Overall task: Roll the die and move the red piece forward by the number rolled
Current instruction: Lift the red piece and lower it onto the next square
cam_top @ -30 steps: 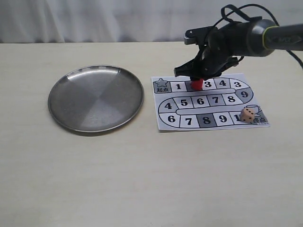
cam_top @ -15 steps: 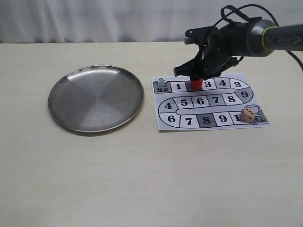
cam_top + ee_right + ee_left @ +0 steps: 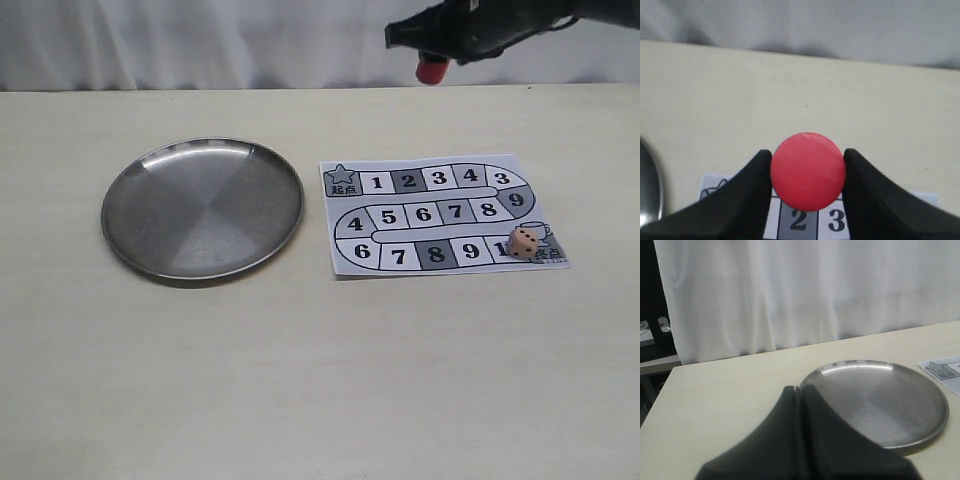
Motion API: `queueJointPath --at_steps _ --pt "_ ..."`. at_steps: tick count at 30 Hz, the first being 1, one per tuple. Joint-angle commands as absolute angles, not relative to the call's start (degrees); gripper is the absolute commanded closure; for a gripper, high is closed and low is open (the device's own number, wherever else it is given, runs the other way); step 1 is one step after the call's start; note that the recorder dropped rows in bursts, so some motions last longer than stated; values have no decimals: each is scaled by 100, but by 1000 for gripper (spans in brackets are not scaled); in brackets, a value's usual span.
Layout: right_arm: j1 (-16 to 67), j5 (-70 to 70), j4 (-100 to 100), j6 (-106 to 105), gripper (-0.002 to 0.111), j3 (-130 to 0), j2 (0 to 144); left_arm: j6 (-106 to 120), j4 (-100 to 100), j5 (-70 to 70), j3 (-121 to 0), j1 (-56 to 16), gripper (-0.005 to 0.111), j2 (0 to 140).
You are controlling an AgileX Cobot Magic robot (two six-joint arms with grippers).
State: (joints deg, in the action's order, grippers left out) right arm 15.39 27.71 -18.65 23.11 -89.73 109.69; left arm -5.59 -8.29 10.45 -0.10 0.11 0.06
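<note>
One die (image 3: 521, 243), exterior view only

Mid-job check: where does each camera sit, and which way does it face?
Exterior view: off the arms, raised, facing round steel plate, paper number board, beige die; right gripper holds red cylinder piece aloft.
Left wrist view: low, looking past shut left gripper at plate.
Right wrist view: looking down past gripped piece onto board.
Shared: all three show the board.
</note>
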Motion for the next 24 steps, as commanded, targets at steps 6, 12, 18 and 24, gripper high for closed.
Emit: queueJointPath --at_steps 6,12,18,24 --pt "1278 2851 -1893 2339 104 -8950 11295 -564 -830 995 0 -3 107 0" --pt "1185 2864 -1893 2339 104 -8950 12171 -564 -830 995 0 -3 107 0" --pt "1185 2853 -1893 2339 104 -8950 12787 -564 -830 995 0 -3 107 0" --pt "1185 2891 -1893 2339 104 -8995 12804 -564 -830 995 0 -3 107 0"
